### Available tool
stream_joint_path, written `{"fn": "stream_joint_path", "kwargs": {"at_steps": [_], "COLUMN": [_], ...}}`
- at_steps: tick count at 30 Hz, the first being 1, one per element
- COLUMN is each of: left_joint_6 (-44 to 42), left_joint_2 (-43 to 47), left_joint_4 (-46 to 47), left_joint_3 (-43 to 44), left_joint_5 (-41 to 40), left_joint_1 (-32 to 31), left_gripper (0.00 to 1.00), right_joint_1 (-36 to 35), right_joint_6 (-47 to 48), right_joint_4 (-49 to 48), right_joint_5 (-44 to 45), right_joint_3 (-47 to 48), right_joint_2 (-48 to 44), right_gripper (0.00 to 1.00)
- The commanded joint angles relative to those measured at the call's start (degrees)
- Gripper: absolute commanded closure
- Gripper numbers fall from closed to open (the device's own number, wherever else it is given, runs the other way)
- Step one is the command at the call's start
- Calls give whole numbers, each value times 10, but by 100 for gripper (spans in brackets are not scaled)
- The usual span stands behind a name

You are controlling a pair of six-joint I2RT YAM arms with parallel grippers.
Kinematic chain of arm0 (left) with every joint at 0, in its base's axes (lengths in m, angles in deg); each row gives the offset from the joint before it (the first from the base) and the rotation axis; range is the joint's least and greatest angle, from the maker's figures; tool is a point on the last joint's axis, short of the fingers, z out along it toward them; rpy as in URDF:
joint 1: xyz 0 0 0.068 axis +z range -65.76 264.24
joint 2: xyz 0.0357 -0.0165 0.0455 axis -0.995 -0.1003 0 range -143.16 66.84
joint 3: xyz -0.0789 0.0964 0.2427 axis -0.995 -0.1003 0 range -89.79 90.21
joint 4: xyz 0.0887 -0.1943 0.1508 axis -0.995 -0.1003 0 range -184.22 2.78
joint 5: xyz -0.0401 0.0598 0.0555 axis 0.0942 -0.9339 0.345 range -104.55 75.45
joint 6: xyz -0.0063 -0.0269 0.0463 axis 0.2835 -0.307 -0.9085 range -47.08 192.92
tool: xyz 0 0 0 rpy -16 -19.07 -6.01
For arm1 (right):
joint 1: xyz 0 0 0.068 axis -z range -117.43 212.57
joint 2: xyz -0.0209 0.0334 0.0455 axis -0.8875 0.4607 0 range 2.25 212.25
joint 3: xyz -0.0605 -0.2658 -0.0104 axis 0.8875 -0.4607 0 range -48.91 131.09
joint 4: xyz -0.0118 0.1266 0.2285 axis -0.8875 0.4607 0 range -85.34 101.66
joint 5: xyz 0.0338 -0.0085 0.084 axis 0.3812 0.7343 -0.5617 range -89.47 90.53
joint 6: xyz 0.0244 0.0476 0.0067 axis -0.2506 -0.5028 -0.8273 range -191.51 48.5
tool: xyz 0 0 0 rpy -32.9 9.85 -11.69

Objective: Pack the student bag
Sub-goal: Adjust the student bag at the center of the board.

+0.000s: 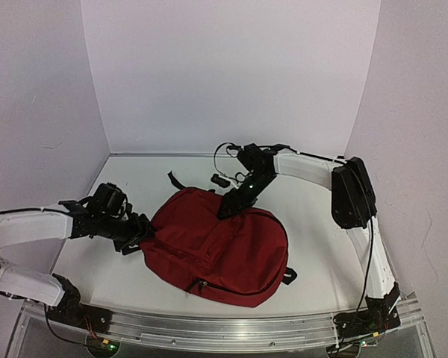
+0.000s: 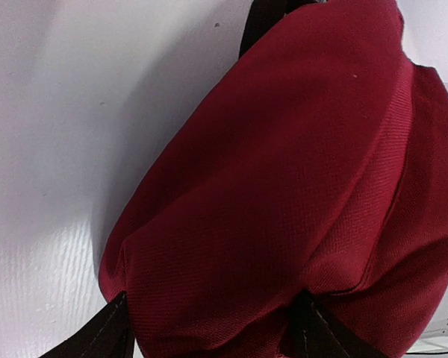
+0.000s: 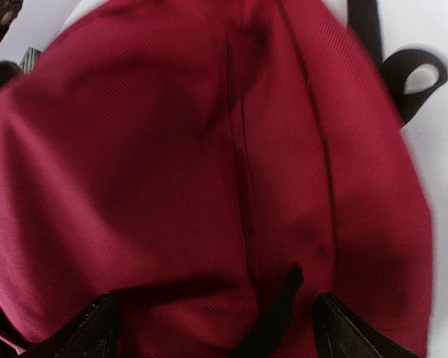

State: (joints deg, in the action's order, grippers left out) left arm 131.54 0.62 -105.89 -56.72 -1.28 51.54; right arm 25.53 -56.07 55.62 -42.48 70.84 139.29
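The student bag [image 1: 216, 246], dark red with black straps, lies flat in the middle of the white table, its black zipper [image 1: 224, 288] along the near edge. My left gripper [image 1: 138, 237] is at the bag's left edge. In the left wrist view its jaws [image 2: 213, 332] stand wide apart with a bulge of the bag's fabric [image 2: 284, 186] filling the gap. My right gripper [image 1: 230, 205] is at the bag's far edge. It [image 3: 216, 328] is open over the red fabric [image 3: 172, 164], with a thin black strap [image 3: 272, 321] between its fingers.
A black strap end [image 1: 175, 180] and a small black piece [image 1: 221, 180] lie on the table behind the bag. Another strap loop [image 3: 414, 82] sticks out at the bag's side. White walls close in the left, back and right; a metal rail [image 1: 224, 328] runs along the near edge.
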Motion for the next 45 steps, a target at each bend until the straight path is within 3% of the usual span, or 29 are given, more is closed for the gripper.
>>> {"fn": "stream_joint_path", "kwargs": {"at_steps": [1, 6, 9, 12, 14, 17, 22, 27, 35, 40, 45], "left_joint_6": [-33, -64, -109, -139, -156, -156, -144, -121, -90, -85, -106], "left_joint_2": [-149, -374, -466, -482, -449, -368, -230, -151, -246, -358, -413], "left_joint_4": [148, 200, 131, 76, 50, 51, 70, 99, 232, 290, 262], "left_joint_3": [122, 336, 489, 566, 558, 474, 282, 159, 129, 206, 295], "left_joint_5": [37, 156, 167, 172, 149, 129, 124, 105, 137, 200, 221], "left_joint_1": [28, 117, 136, 142, 142, 142, 116, 46, 20, 54, 116], "left_gripper": [30, 34, 33, 29, 23, 17, 15, 15, 17, 20, 21], "right_joint_1": [28, 76, 82, 87, 94, 99, 114, 127, 122, 101, 98], "right_joint_6": [32, 42, 22, -13, -31, -46, -82, -67, -62, -95, -120], "right_joint_4": [17, 13, -5, -25, -29, -37, -79, -97, -127, -167, -187], "right_joint_5": [11, 4, 13, 19, 25, 43, 72, 45, -95, -105, -76], "right_joint_3": [-79, -159, -180, -183, -195, -242, -367, -458, -441, -383, -331], "right_joint_2": [-90, -153, -172, -189, -211, -269, -359, -349, -248, -203, -174], "right_gripper": [11, 10, 11, 11, 11, 9, 2, 2, 9, 14, 15]}}
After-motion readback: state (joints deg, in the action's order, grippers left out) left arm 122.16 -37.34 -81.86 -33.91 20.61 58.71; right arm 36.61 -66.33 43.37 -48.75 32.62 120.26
